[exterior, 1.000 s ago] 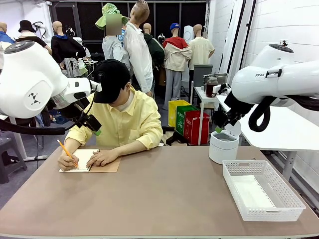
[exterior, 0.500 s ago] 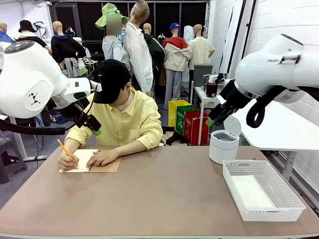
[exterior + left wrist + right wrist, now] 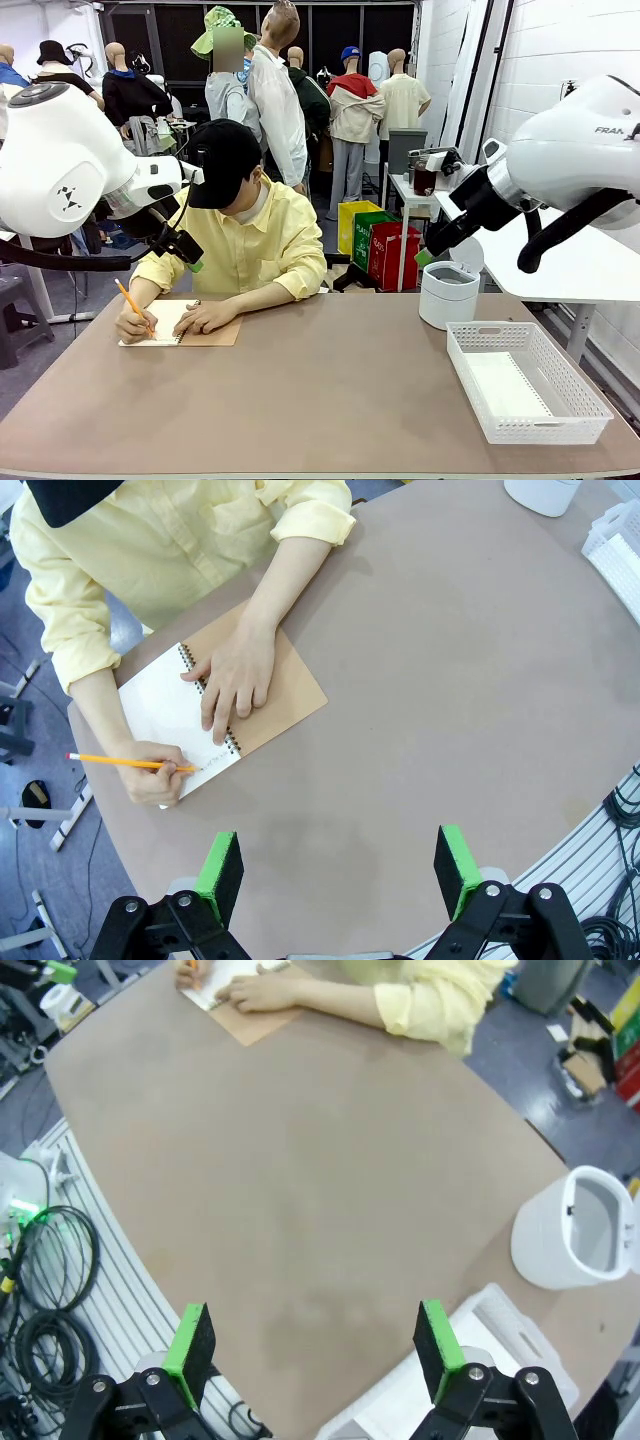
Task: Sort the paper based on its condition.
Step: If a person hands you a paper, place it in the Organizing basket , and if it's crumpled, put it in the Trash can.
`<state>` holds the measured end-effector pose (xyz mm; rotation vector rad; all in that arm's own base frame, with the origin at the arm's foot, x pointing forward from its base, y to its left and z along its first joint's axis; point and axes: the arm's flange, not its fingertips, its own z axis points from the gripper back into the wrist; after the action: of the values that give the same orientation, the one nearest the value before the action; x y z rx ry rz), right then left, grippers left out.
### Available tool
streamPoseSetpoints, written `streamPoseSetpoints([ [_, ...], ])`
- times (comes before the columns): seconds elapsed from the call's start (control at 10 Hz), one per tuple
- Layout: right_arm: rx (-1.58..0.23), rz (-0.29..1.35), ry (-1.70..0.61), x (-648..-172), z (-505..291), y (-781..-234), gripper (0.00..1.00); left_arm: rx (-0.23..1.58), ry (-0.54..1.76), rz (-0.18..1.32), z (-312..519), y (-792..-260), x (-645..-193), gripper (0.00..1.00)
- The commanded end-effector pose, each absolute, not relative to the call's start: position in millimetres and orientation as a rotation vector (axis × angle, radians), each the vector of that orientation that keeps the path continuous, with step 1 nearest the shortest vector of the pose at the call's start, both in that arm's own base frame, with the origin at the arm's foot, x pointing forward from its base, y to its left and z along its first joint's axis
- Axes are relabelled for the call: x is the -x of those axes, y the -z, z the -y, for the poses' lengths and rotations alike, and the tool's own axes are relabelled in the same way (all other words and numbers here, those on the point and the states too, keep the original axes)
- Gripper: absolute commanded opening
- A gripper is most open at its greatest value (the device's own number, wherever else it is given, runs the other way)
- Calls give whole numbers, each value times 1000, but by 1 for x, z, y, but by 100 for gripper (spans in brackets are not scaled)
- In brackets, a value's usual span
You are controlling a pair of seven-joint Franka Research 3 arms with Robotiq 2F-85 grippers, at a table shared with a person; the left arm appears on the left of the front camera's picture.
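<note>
While right claw (image 3: 424, 256) gapes, paper (image 3: 505, 385) in basket (image 3: 540, 428) below

The left arm (image 3: 60, 165) is glossy white with bulbous rounded joints and a small black emblem (image 3: 68, 197); the right arm (image 3: 580, 150), equally white, carries black lettering (image 3: 615, 130) and a looping black cable (image 3: 530, 255). The left hand (image 3: 340, 865) and right hand (image 3: 312, 1345) are black, screw-studded, with green pads (image 3: 220, 875)
</note>
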<state>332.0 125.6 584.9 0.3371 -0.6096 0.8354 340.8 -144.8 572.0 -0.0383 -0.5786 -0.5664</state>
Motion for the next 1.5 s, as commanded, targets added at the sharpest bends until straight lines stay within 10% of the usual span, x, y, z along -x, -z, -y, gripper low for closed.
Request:
streamPoseSetpoints([
  [0.0, -404, 661, -890, -339, -125, -577, 100, 38, 574, 590, 144, -571, -342, 100],
  [1.4, -366, 631, -883, -334, -128, -583, 100, 38, 574, 590, 144, -571, -342, 100],
])
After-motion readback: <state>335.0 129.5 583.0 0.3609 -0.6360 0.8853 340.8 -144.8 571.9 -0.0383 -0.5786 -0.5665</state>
